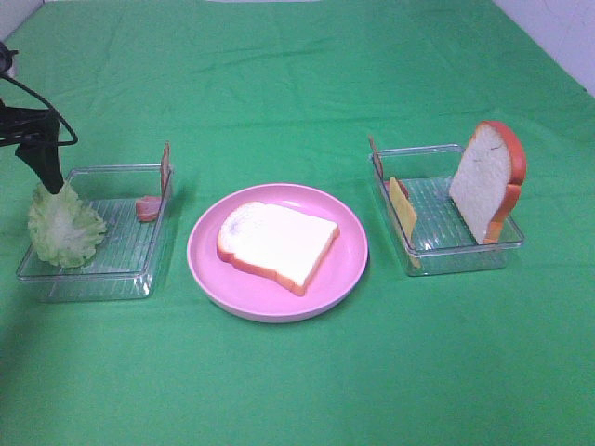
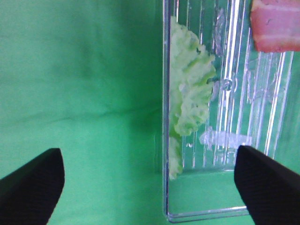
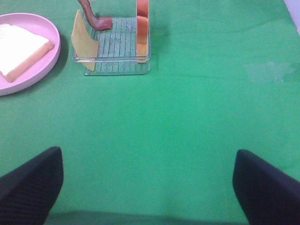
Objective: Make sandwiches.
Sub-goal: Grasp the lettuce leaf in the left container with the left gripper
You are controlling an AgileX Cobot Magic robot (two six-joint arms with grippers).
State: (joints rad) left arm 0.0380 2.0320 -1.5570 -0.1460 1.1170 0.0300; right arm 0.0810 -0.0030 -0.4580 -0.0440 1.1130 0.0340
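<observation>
One white bread slice [image 1: 277, 243] with orange-brown crust lies flat on the pink plate [image 1: 349, 269]. A second bread slice [image 1: 488, 177] stands upright in the right tray [image 1: 465, 255], with a yellow cheese slice [image 1: 403, 206] and a bacon strip [image 1: 374, 153] leaning at that tray's other end. The ruffled lettuce leaf [image 1: 63, 228] leans on the outer wall of the left tray [image 1: 98, 279], which also holds bacon [image 1: 149, 206]. My left gripper [image 1: 51, 177] hangs open just above the lettuce [image 2: 190, 98], its jaws [image 2: 150, 187] straddling the tray wall. My right gripper [image 3: 147, 187] is open over bare cloth, short of its tray [image 3: 112, 65].
A green cloth covers the whole table. The right wrist view shows the plate [image 3: 49, 54] with its bread slice [image 3: 21, 47] beside the right tray. A pale wall strip shows at the table's far right corner [image 1: 558, 28].
</observation>
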